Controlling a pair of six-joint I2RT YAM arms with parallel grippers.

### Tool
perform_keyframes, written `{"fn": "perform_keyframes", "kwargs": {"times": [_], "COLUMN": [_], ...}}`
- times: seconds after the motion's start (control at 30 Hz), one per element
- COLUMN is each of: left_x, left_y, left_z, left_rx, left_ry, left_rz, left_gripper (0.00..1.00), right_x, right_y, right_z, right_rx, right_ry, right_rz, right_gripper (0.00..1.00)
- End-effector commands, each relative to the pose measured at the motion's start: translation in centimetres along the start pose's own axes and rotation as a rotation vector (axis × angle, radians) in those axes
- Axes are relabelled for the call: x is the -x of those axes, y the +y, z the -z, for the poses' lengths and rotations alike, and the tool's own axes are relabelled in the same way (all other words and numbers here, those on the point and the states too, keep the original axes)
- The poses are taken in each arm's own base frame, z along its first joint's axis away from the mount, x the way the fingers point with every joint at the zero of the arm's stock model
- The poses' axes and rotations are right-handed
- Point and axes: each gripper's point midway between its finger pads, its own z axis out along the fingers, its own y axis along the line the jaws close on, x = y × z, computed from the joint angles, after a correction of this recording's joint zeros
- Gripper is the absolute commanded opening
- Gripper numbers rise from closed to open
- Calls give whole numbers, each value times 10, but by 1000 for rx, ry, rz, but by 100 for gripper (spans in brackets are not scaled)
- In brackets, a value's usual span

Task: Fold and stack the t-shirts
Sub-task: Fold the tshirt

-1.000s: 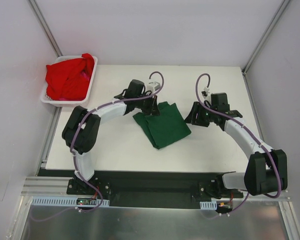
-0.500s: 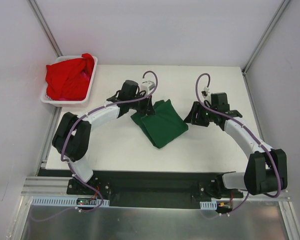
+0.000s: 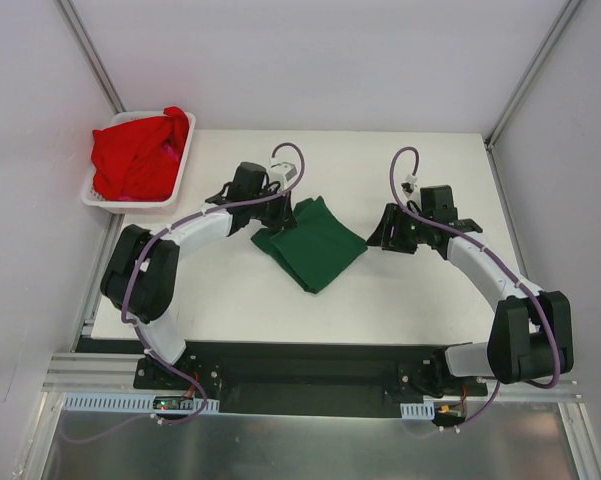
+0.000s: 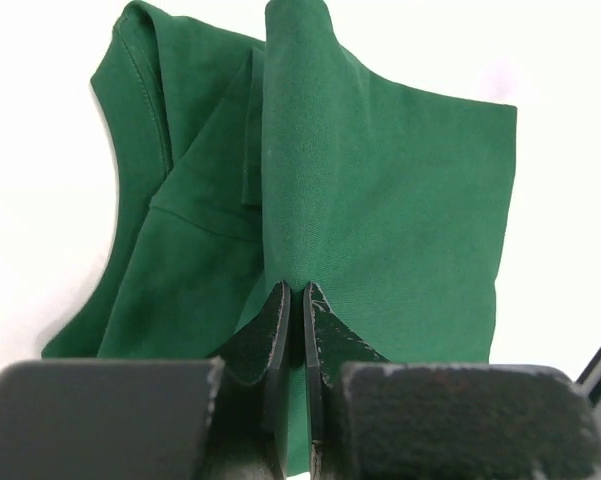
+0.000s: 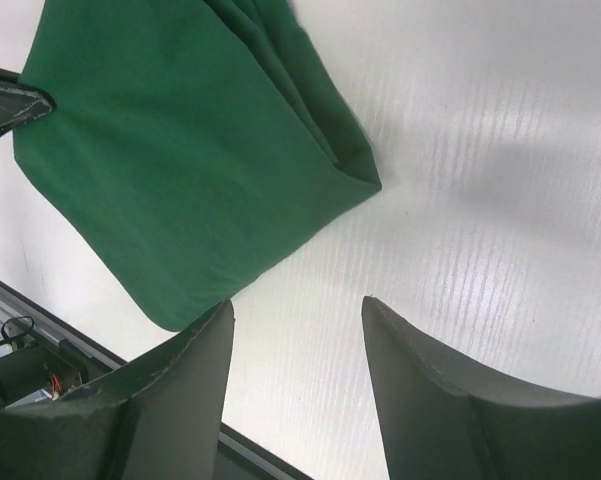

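Observation:
A folded dark green t-shirt [image 3: 315, 245] lies in the middle of the white table. My left gripper [image 3: 280, 211] is shut on its left edge. In the left wrist view the pinched cloth [image 4: 310, 180] rises as a ridge from the closed jaws [image 4: 295, 291]. My right gripper [image 3: 385, 236] stands open just right of the shirt, with nothing in it. In the right wrist view its fingers [image 5: 297, 302] frame bare table, and the green t-shirt [image 5: 180, 150] lies beyond them. Bright red t-shirts [image 3: 135, 155] are heaped in the basket at the far left.
The white slotted basket [image 3: 185, 166] sits at the table's back left corner, partly over the edge. Grey walls and metal posts close in the back and sides. The table's front edge shows in the right wrist view [image 5: 40, 300].
My left gripper has drawn back to the left, dragging the green t-shirt a little left with it. The right arm has hardly moved.

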Motion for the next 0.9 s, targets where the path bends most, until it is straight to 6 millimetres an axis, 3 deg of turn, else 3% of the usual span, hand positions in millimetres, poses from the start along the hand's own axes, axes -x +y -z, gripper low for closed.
{"fn": "perform_keyframes", "kwargs": {"times": [0.0, 0.03, 0.07, 0.17, 0.2, 0.23, 0.37, 0.5, 0.7, 0.87], "left_x": [17, 17, 12, 3, 1, -1, -3, 12, 46, 77], "left_y": [18, 19, 24, 31, 32, 35, 38, 36, 25, -3], "left_z": [-3, -4, -8, -16, -17, -19, -18, -7, 31, 69], "left_rx": [48, 52, 58, 69, 75, 82, 99, 122, 141, 95], "left_ry": [-34, -33, -19, 7, 12, 18, 18, -25, -126, -227], "left_rz": [-32, -31, -23, -11, -6, 1, 3, -27, -61, -89], "left_gripper": [0, 2, 9, 12, 17, 37, 57, 63, 66, 65], "right_x": [14, 13, 14, 14, 13, 13, 12, 11, 12, 9], "right_y": [7, 7, 6, 7, 6, 6, 5, 5, 7, 6], "right_z": [3, 2, 3, 2, 2, 3, 4, 4, 6, 7], "right_rx": [27, 24, 23, 24, 23, 23, 16, 17, 20, 21], "right_ry": [-38, -37, -38, -36, -33, -34, -34, -31, -40, -41], "right_rz": [11, 13, 12, 16, 14, 17, 20, 20, 23, 24], "right_gripper": [57, 57, 57, 57, 57, 57, 57, 57, 57, 57]}}
